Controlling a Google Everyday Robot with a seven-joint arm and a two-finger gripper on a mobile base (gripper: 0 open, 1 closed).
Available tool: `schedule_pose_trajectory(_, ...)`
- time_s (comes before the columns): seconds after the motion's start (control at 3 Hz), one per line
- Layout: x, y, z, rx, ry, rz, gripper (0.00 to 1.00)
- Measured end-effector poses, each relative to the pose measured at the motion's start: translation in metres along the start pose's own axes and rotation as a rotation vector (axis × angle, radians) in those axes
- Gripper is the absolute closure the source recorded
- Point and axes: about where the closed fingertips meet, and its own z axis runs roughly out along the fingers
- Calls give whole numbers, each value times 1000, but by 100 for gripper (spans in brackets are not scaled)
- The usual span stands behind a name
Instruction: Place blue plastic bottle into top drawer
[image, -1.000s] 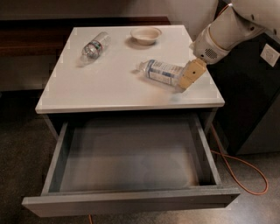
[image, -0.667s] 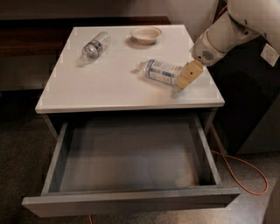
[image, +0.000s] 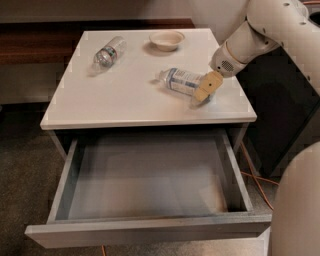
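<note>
The tool (image: 206, 89) sits low over the white surface (image: 130, 95), at the base end of the clear, blue-labelled plastic bottle (image: 181, 81) lying on its side. Whether it grips cannot be told. Below and in front, the grey top drawer (image: 150, 232) stands open.

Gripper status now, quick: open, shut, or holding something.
Gripper: at the base end of the blue bottle, which lies on the cabinet top; open or shut cannot be told.
</note>
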Motion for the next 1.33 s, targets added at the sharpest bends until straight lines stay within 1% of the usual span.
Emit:
schedule_pose_trajectory(0.33,-7,-2,11,-18,7,-12,13)
schedule_pose_trajectory(0.67,-10,1,13,-18,7,-25,37)
schedule_pose_trajectory(1.0,-13,21,3,-2,-22,-55,68)
schedule_pose_trajectory(1.33,-16,52,-12,17,-60,-95,91)
